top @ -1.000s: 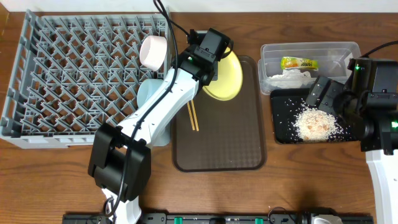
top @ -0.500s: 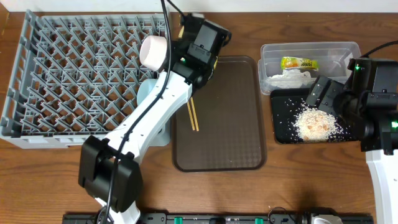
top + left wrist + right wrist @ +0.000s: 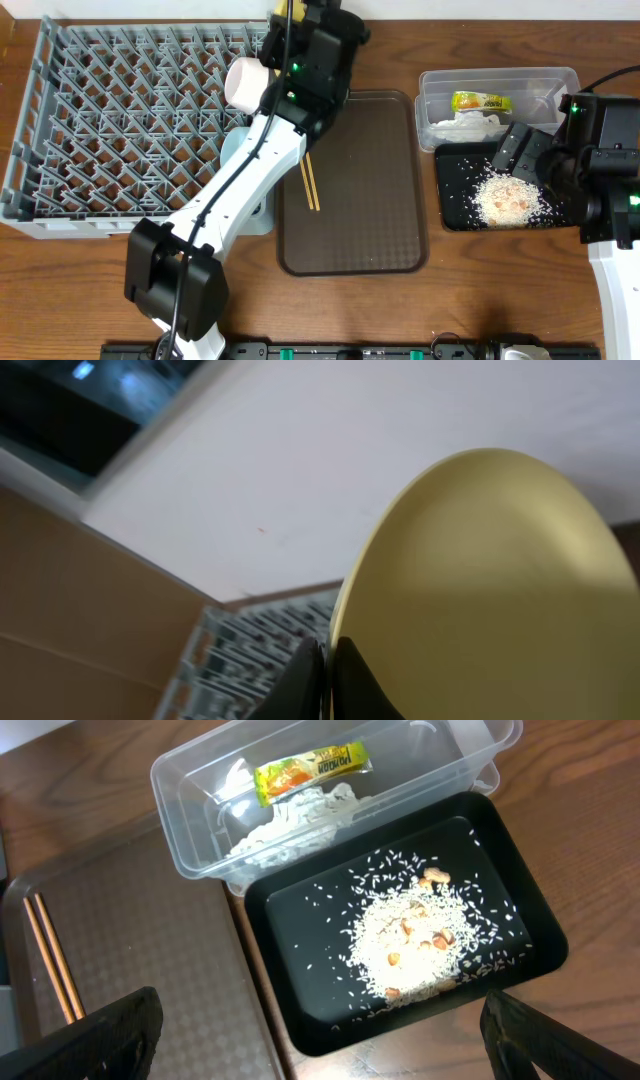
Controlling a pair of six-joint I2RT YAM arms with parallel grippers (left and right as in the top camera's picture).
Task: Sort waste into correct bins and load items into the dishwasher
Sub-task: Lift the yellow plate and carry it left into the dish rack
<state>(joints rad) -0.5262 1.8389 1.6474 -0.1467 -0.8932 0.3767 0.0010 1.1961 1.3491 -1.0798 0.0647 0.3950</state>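
Got the yellow plate [image 3: 480, 580] pinched by its rim in the left gripper [image 3: 325, 665], clamped tight. Sitting clear of the brown serving tray [image 3: 370, 200], up by the far corner of the dishwasher rack [image 3: 120, 120] nearest that tray. Held on edge, probably for dropping straight down between pegs rather than landing flat on top. Needs a row lined up first; can't tell which from the wrist view. Seeing the white bowl [image 3: 247, 82] tipped on its side in the rack beside the arm. Light blue bowl [image 3: 232, 150] half hidden under the forearm at the rack's edge; can't tell whether in or beside. Spotting the chopsticks [image 3: 310, 185] side by side on the serving tray, not yet loaded. Calling the waste sorted: wrapper [image 3: 310, 770] and tissue [image 3: 285, 825] in the clear tub [image 3: 175, 810], rice scraps [image 3: 415, 945] in the black tray [image 3: 290, 990]. Reading the right gripper [image 3: 520, 155] as spread wide and empty above that tray, likely just clear of the left arm's path. No sign of the white cup.
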